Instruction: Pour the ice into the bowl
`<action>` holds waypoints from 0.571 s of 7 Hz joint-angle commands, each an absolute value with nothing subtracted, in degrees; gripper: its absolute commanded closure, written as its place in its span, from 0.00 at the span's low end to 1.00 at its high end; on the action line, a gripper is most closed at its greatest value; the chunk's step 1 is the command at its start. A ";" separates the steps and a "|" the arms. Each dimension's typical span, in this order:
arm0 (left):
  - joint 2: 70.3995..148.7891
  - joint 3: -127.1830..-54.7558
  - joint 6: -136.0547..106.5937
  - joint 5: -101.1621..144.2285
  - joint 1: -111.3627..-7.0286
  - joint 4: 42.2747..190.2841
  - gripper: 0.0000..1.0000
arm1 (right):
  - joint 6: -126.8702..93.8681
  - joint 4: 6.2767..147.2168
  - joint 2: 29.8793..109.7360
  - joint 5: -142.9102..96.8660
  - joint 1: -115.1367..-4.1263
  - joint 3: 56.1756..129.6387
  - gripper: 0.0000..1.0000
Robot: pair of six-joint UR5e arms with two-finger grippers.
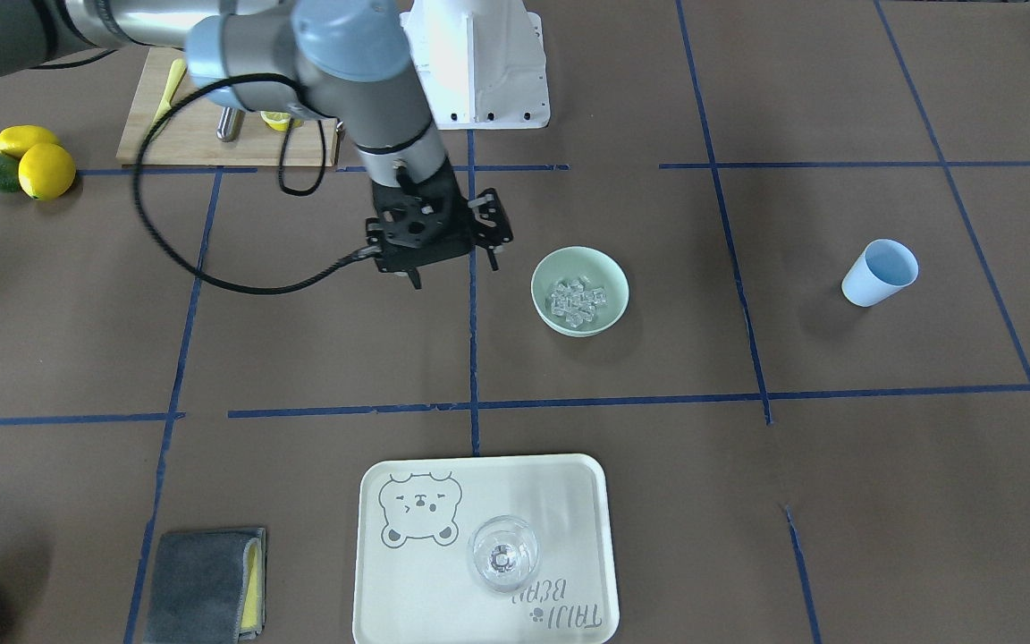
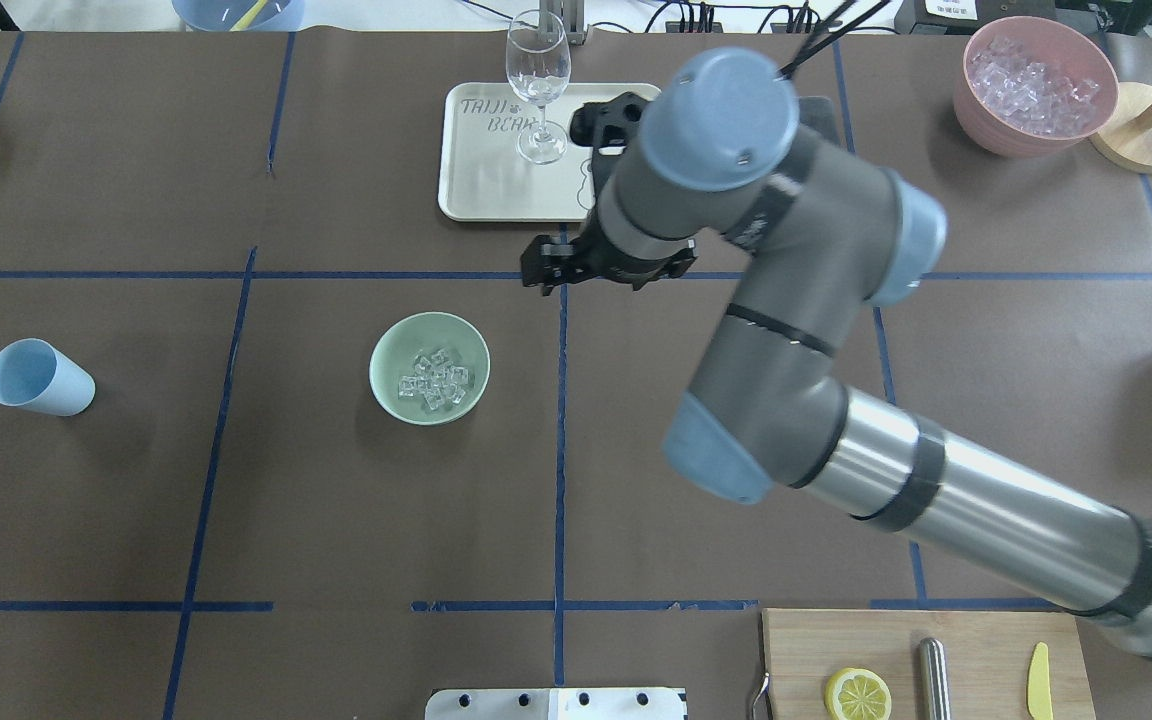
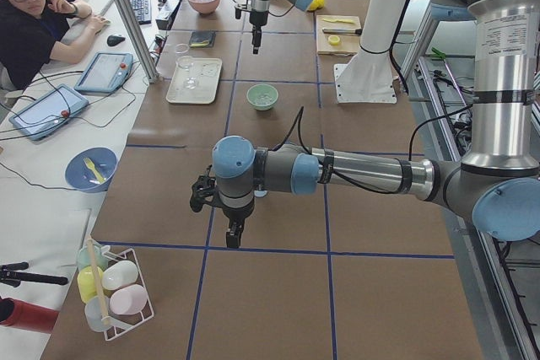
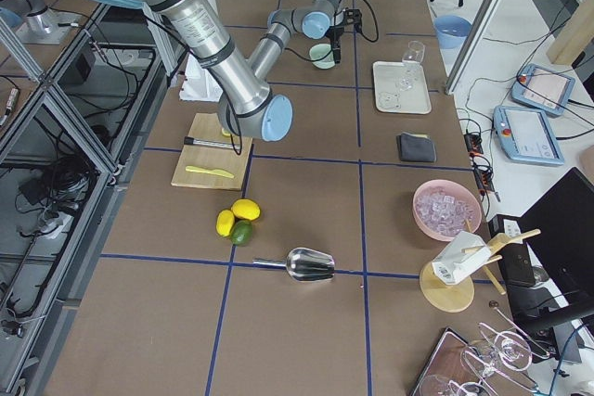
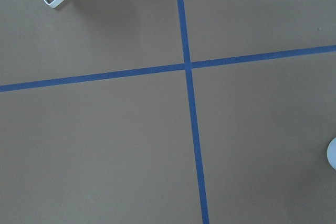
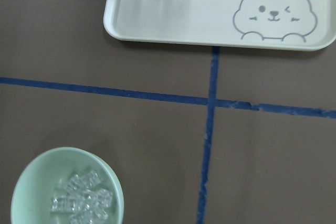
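The pale mint-green bowl (image 1: 611, 271) stands near the table's middle with several clear ice cubes (image 1: 578, 300) in it. It also shows in the overhead view (image 2: 391, 350) and in the right wrist view (image 6: 31, 182). My right gripper (image 1: 454, 271) hangs above the table beside the bowl, toward the tray, with its fingers spread and nothing between them. A light blue cup (image 1: 879, 273) stands upright on the table, far from the bowl and apart from both grippers. My left gripper (image 3: 234, 233) shows only in the left side view, over bare table; I cannot tell whether it is open.
A cream tray (image 1: 426, 590) holds a clear wine glass (image 1: 503, 555). A pink container of ice (image 2: 1034, 85) stands at the far right corner. A cutting board (image 2: 976, 640) with a lemon half lies near the robot. A grey cloth (image 1: 202, 586) and lemons (image 1: 46, 170) lie further off.
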State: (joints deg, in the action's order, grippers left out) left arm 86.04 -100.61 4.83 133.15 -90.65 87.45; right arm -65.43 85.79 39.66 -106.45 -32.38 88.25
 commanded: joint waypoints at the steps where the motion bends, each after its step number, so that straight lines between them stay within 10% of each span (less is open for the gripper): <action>1: 86.13 -100.81 4.83 133.15 -90.62 87.54 0.00 | -68.46 79.85 34.37 -99.86 -27.53 75.28 0.00; 3: 86.22 -100.81 4.75 133.24 -90.62 87.63 0.00 | -68.73 77.87 34.28 -99.49 -26.46 72.60 0.09; 4: 86.31 -100.81 4.75 133.24 -90.62 87.63 0.00 | -69.77 77.87 34.36 -99.49 -26.02 72.25 0.59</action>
